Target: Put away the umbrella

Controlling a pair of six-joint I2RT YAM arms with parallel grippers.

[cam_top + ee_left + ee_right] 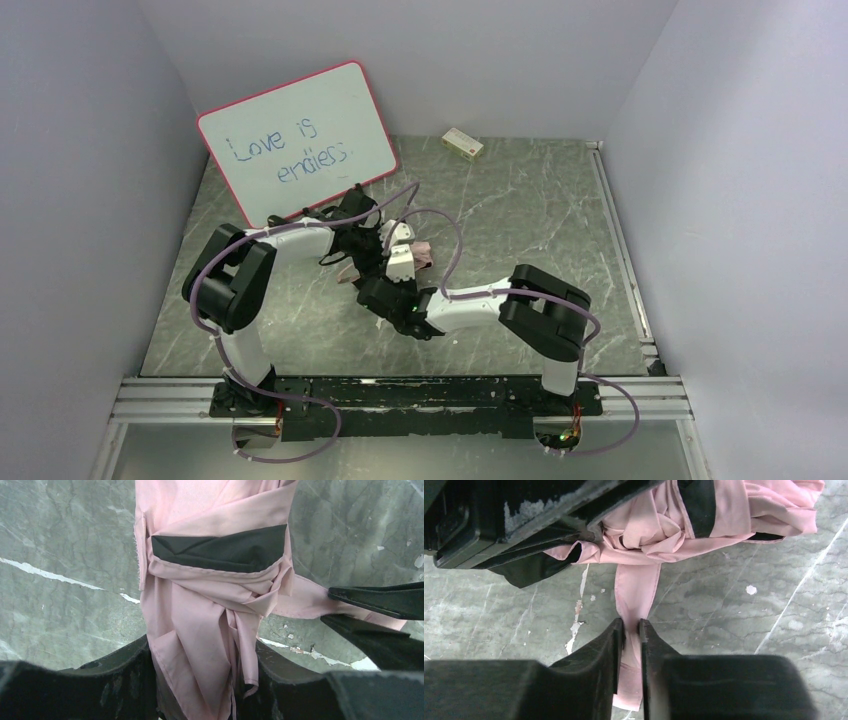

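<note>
The left gripper (200, 647) is clamped on the umbrella (200, 590), its two black fingers pressed against either side of the folded bundle, whose cloth fills the gap between them. The right gripper (630, 630) has its fingers drawn nearly together on the strap (636, 587), a flat pale pink band that runs from the bundle down between the pads and comes out below them. In the left wrist view, those same fingers (380, 600) reach in from the right edge with the strap pinched between them.

The umbrella is collapsed into a crumpled roll of pale pink fabric, twisted and creased, with a band of the black inner side showing across it. Folds bunch into a knot where the strap leaves the bundle. Handle and shaft cannot be made out.

From above, the bundle sits near the middle of the grey marbled bench (520, 200), mostly hidden by the two wrists that meet over it. A pink-framed whiteboard (300, 140) leans behind it, and a small box (462, 144) lies near the back wall.
</note>
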